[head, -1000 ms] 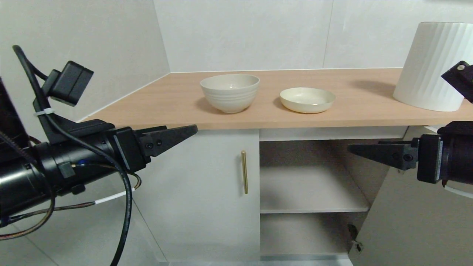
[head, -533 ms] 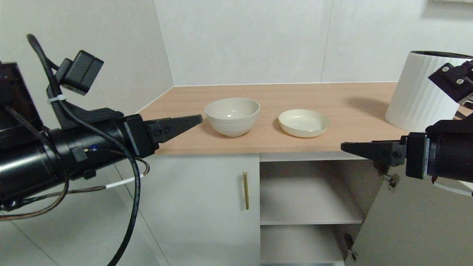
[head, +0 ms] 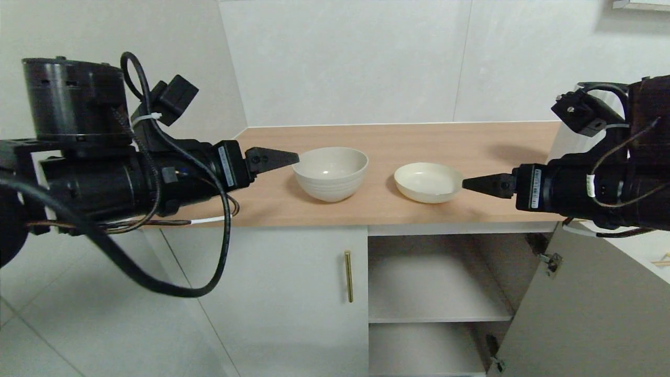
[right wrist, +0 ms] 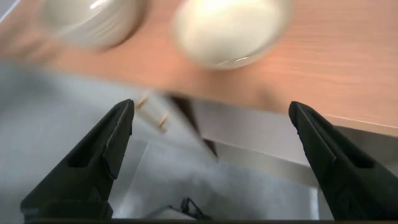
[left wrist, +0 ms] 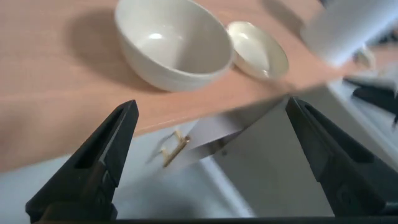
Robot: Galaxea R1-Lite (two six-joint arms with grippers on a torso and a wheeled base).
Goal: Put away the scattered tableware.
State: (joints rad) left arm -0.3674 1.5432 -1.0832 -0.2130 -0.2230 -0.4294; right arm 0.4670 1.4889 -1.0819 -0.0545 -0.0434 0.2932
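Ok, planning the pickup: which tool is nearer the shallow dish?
Right. The right tool is just beside the shallow dish; the left tool is beside the deep bowl.

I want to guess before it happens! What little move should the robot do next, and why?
Probably ease the right tool forward until its open fingers straddle the rim of the shallow dish. The tool is open, holds nothing, and points at that dish from just beside it. The cupboard shelf sits right below, with its door open.
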